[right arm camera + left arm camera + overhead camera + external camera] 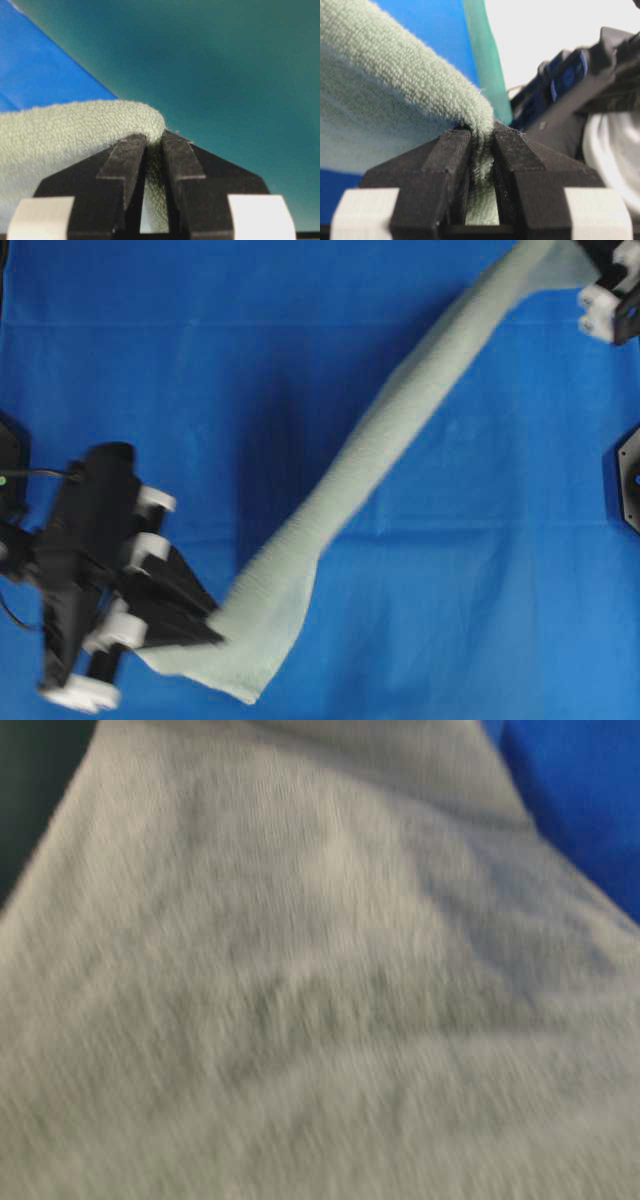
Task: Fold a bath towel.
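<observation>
Because each end is pinched between nearly closed fingers, the left gripper at near left and the right gripper at far right, the bath towel hangs stretched diagonally above the blue cloth, probably to straighten it for folding.

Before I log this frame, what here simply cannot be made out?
- Right end effector: cut off by the overhead view's top-right edge.
- Table-level view: the bath towel, blurred, fills it and hides both arms.
- Towel's fold state: seen nearly edge-on overhead, layers uncountable.
- Blue cloth beneath: partly covered.
</observation>
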Controlling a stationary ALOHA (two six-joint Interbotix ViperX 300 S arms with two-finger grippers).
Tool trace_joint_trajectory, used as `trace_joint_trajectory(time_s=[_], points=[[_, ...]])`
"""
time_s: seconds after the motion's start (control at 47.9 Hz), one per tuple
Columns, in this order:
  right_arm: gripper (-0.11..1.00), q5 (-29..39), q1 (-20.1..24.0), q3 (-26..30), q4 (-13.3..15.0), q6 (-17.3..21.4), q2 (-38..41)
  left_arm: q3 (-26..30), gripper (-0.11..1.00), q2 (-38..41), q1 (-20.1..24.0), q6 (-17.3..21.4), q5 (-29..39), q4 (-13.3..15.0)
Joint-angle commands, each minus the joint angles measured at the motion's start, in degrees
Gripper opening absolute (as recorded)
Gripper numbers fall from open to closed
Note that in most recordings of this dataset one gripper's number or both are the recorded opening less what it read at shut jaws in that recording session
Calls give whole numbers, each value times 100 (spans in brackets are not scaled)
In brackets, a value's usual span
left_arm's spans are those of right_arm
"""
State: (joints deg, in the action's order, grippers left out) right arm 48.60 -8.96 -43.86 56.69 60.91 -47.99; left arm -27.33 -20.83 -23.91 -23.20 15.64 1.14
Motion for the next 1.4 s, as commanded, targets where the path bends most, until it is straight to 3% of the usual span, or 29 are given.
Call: trace_joint_trajectory(time_s=[0.0,0.104,0.209,0.313,0.396,0.521,0.626,0.814,0.918,1.064,1.231,1.377], points=[[14,492,202,211,-211,-141,-343,483,11,237,-149,-9,-88,18],[14,1283,826,316,-738,-448,-650,1011,11,703,-264,-9,-88,18],[14,1925,1477,369,-1081,-475,-721,1459,11,1072,-404,9,-18,0],[14,2382,1898,360,-1099,-439,-624,1661,11,1248,-466,9,176,-35],[14,2435,1863,325,-914,-422,-369,1512,11,1178,-404,-53,299,-18],[14,2232,1424,202,-492,-422,158,826,11,835,-70,-589,448,-9],[14,1600,598,185,-352,-439,861,-26,11,413,255,-1143,545,-35],[14,-580,-853,299,-343,-475,2285,-1573,11,-369,791,-1723,545,-35],[14,-1670,-1433,448,-334,-483,3059,-2215,11,-633,1046,-1890,536,-35],[14,-2654,-1916,826,-290,-545,4113,-2927,11,-773,1441,-2048,519,-35],[14,-2769,-2074,1257,-220,-809,4869,-3428,11,-703,1828,-1995,290,-44],[14,-2865,-2145,1468,-220,-958,5168,-3507,11,-624,1907,-1934,272,-62]])
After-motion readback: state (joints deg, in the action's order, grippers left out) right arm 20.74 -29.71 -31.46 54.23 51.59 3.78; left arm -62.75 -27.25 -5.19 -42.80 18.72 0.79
